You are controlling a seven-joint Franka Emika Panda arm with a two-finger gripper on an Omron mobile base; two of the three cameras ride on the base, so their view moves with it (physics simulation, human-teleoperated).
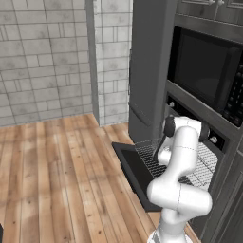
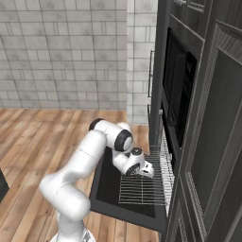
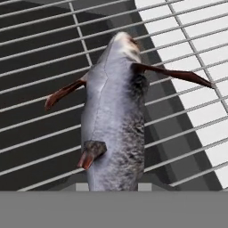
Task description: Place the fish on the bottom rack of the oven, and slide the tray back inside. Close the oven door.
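The fish is a grey, silvery body with reddish-brown fins standing out to either side. In the hand view it runs lengthwise away from the camera, its near end at the bottom of the picture where the fingers sit, its far end pointing out over the wires. The fingers are closed on that near end of the fish; their tips themselves show as small pale grey blocks on either side of it.

Beneath the fish lies the bottom rack, a grid of thin silver wires, with dark shadow under part of it and a pale surface under the rest. Whether the fish touches the wires or hangs just above them cannot be told.

In the right base view the gripper hangs over the rack, which is pulled out above the lowered oven door. In the left base view the rack juts from the oven over the open door, with the white arm bent in front of it. A wooden floor spreads to the left.
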